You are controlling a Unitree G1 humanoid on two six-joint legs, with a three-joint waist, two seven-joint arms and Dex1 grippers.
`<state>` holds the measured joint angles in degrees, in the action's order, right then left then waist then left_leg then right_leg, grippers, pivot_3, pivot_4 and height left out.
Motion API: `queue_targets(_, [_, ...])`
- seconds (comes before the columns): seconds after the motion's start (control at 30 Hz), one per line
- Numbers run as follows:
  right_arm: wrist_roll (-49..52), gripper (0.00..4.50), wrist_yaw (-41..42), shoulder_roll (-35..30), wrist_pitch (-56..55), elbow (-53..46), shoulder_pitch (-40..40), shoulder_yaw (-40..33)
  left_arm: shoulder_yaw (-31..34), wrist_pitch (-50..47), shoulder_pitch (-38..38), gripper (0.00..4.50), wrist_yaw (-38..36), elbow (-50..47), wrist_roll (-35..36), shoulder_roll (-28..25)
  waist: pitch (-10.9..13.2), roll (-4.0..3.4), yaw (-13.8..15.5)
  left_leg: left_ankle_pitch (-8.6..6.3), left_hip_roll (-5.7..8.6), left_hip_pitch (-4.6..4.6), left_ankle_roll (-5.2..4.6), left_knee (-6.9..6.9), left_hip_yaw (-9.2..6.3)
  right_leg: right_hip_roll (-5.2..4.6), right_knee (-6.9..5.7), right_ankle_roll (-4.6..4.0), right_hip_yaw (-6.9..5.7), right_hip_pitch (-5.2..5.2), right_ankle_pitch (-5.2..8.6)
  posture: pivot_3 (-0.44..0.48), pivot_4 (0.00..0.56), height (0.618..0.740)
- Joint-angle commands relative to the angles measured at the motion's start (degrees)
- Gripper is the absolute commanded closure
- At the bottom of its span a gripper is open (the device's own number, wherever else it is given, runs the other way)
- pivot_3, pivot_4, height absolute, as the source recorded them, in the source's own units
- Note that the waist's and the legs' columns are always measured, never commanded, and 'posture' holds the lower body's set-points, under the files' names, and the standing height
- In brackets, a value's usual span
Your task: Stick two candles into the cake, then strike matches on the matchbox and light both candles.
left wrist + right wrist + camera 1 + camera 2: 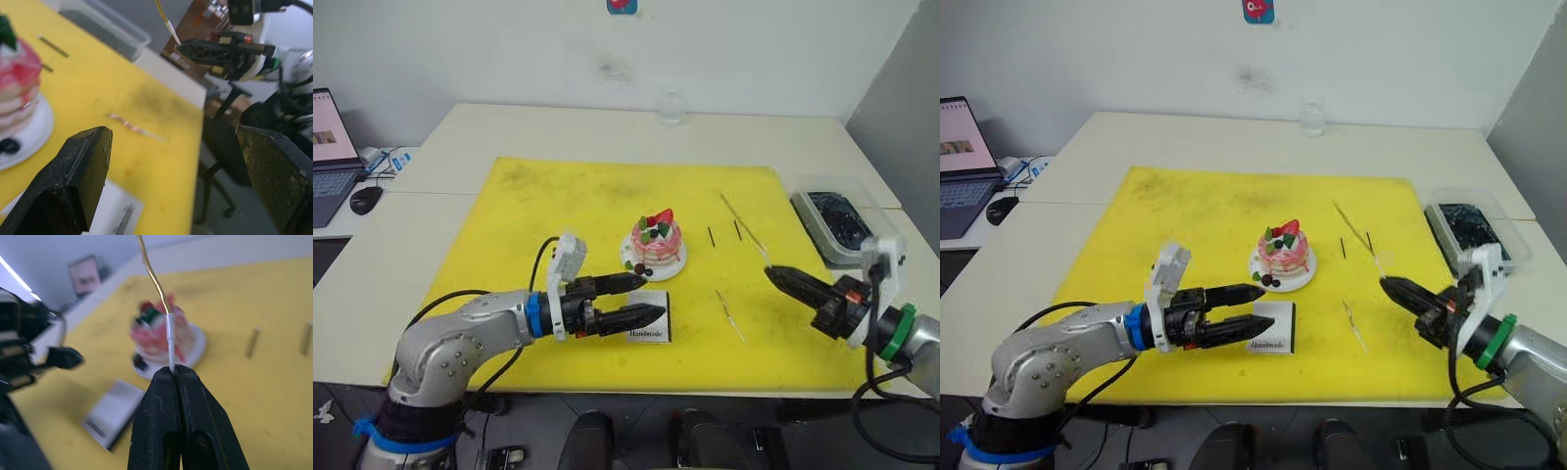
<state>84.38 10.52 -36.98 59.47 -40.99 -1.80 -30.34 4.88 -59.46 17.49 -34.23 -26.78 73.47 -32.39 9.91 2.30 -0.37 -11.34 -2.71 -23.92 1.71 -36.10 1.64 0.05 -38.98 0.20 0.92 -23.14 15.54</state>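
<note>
Right gripper [172,374] clenched on the white base of one candle [155,281], gold stem rising clear, ready for planting. Cake [656,242] mid-mat on its white plate, no candles in it. Second candle [729,314] flat on the yellow mat [558,196], between cake and right gripper. Left gripper [641,299] spread wide just over the matchbox [651,328], near the cake, moving. Matches [723,233] lying to the right of the cake, untouched.

A yellow mat [1205,225] covers the pale surface [1185,137]. The pink cake [1284,252] sits on its white plate near the middle. The left end effector [1258,306] hovers with fingers apart over the white matchbox [1275,333]. The right end effector [1386,284] pinches one candle [1356,231]; another candle [1354,326] lies flat, with two dark matches [1343,248] nearby.
</note>
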Motion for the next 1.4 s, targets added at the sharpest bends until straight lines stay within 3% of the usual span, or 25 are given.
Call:
queue_targets(0.03, [17.39,4.46,-10.41,-2.78,-7.21,-0.39,-4.05,5.58,1.13,-0.06,4.49,0.0,8.33,2.09,13.97,3.07,0.0,0.0,-0.03,0.0,0.02,0.0,0.0,0.0,0.0,0.0,0.01,0.0,0.0,0.01,0.0,0.0,0.15,0.74])
queue_targets(0.13, [26.71,4.46,-16.51,-4.73,-12.64,-1.02,-7.06,11.22,0.18,1.98,7.11,0.0,14.78,3.76,19.92,6.5,0.01,0.03,-0.04,0.01,0.05,-0.03,-0.01,-0.03,0.0,0.0,0.01,0.05,0.02,0.02,-0.03,0.0,0.15,0.74])
queue_targets(0.33, [28.62,4.46,-18.32,-5.58,-18.68,-2.7,-9.07,18.24,-0.88,5.17,9.07,0.0,21.36,6.17,26.44,11.27,0.01,0.03,0.01,0.01,0.1,-0.05,-0.01,-0.03,0.01,0.05,0.04,0.08,0.03,0.02,-0.01,0.0,0.15,0.74])
queue_targets(0.7, [28.62,4.46,-18.38,-5.91,-23.01,-4.21,-9.88,24.66,-1.87,5.7,10.32,0.0,21.03,8.3,28.86,11.89,0.01,0.03,0.06,0.01,0.09,-0.03,0.0,-0.03,0.02,0.12,0.03,0.07,0.04,0.02,-0.01,0.0,0.15,0.74])
queue_targets(1.17, [28.62,4.5,-18.28,-6.47,-24.6,-4.64,-10.12,26.68,-2.85,5.34,9.96,4.36,19.61,9.0,27.3,12.79,0.01,0.03,0.07,0.01,0.07,-0.04,0.0,-0.02,0.01,0.12,0.05,0.06,0.03,0.01,-0.01,0.0,0.15,0.74])
queue_targets(1.4, [28.62,4.5,-18.62,-7.59,-24.11,-4.44,-10.56,27.34,-2.79,5.26,9.99,4.46,18.46,8.89,26.04,12.5,0.01,0.03,0.08,0.01,0.07,-0.04,0.0,-0.02,0.0,0.12,0.05,0.06,0.02,0.0,-0.01,0.0,0.15,0.74])
